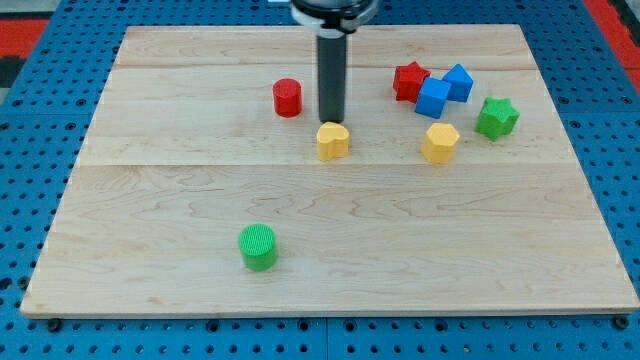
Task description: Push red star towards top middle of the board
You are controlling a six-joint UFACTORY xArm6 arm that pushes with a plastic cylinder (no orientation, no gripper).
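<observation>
Red star (408,81) sits to the view's right of my tip (331,121), which grasps nothing, just above a yellow block (333,141).

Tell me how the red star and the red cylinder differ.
Shape: the red star has points, while the red cylinder is round with a flat top.
Company: the red star touches a blue block, while the red cylinder stands alone.
Position: the red star lies to the view's right of my tip, the red cylinder to its left, and the cylinder is nearer the tip.
Both are red and sit in the upper part of the board.
</observation>
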